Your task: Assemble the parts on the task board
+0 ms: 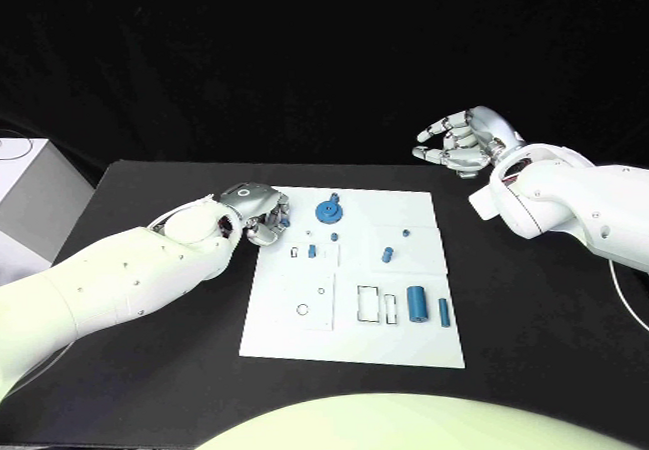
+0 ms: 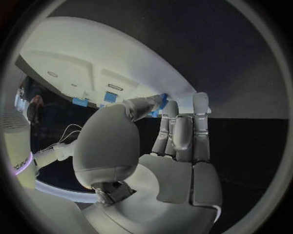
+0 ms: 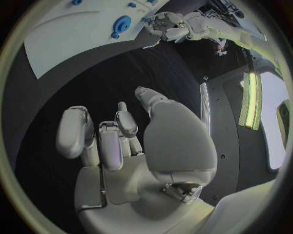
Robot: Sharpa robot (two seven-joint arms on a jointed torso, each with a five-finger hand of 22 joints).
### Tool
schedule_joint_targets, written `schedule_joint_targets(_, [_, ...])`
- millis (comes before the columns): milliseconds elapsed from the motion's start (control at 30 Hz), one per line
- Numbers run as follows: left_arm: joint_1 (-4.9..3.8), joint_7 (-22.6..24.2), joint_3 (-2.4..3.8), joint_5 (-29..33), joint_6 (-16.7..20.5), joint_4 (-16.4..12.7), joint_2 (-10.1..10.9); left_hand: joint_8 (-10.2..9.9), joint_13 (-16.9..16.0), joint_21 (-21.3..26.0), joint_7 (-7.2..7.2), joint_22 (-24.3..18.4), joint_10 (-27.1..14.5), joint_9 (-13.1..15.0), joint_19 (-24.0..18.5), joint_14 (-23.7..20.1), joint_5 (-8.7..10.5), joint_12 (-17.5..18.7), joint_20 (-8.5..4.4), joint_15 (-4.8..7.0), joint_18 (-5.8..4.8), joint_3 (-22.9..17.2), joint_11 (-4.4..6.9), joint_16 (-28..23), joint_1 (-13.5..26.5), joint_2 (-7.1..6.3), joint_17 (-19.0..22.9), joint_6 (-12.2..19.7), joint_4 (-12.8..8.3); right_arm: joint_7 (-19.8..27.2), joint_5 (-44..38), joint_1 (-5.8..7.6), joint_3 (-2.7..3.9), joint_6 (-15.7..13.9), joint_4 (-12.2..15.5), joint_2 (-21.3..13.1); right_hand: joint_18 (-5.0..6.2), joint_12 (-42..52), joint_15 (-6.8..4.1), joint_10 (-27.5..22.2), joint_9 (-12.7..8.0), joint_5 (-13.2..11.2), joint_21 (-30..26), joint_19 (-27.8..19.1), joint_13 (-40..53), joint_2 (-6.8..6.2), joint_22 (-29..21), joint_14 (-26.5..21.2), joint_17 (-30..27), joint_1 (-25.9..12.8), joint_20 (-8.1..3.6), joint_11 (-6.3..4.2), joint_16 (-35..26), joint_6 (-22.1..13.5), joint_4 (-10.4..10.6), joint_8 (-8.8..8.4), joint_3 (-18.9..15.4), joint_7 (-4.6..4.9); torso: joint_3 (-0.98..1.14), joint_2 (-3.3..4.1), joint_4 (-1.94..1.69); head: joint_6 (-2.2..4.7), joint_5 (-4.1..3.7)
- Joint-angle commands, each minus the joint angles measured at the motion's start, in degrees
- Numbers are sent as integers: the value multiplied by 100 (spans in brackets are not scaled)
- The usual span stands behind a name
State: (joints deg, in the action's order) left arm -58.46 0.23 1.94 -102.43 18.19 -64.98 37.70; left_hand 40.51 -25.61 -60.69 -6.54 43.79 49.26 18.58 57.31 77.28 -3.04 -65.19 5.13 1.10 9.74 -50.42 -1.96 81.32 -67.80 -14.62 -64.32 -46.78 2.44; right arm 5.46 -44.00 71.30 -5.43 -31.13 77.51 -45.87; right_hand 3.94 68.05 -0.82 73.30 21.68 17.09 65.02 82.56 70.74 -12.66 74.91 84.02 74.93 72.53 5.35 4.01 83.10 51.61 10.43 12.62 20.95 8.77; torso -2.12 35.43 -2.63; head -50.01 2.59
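The task board (image 1: 279, 332) lies mid-frame on the table (image 1: 545, 315). A round part (image 1: 329, 211) sits at its upper edge, two cylinders (image 1: 416, 303) at lower right. The left hand (image 1: 255, 212) is at the board's upper left corner, the right hand (image 1: 465, 139) beyond its upper right.

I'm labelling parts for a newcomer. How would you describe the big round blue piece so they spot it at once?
Start at the white task board in the middle of the black table. Go to its far edge, beside the left hand: the round blue part lies there. It is a wide disc; the other blue pieces are slim cylinders or tiny pegs.
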Motion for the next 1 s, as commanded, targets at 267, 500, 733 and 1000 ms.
schedule_joint_targets(267, [9,-57,-4,-43,-67,-9,-1,-33,-16,54,1,-21,-4,-15,-37,-8,-14,7,7,-24,38,81,-45,-30,-21,-73,5,50,18,56,-31,-3,2,36,4,-2,77,-8,41,4,8,34,-19,-1,-5,40,412,254,487,11,0,-10,-3,-39,33,10,8,5,-2,0,1,1,-3])
schedule_joint_targets(500, [9,-89,-3,-43,-92,0,-4,-66,-23,112,-14,-90,-17,-39,-74,-33,-15,6,14,-35,48,141,-60,-48,-32,-93,45,88,64,54,-31,-3,2,36,7,-5,77,-8,41,4,8,34,-19,-1,-5,40,412,254,487,11,0,-10,-3,-39,33,10,8,5,1,0,0,1,-6])
schedule_joint_targets(733, [9,-115,-3,-43,-143,3,-5,-157,-39,214,-53,-200,-60,-95,-137,-92,-14,-2,34,-56,64,244,-80,-87,-83,-136,120,213,118,54,-31,-3,2,36,10,-7,77,-8,41,4,8,34,-19,-1,-5,40,412,254,487,11,0,-10,-3,-39,33,10,8,5,0,0,5,1,-6])
schedule_joint_targets(1000, [9,-129,-3,-43,-171,1,-2,-232,-60,262,-77,-238,-99,-145,-142,-111,-13,-24,44,-55,70,377,-71,-90,-175,-168,120,336,131,55,-31,-3,2,33,15,-12,77,-8,41,4,8,34,-19,-1,-5,40,412,254,487,11,0,-10,-3,-39,33,10,8,5,1,-1,2,1,-14])
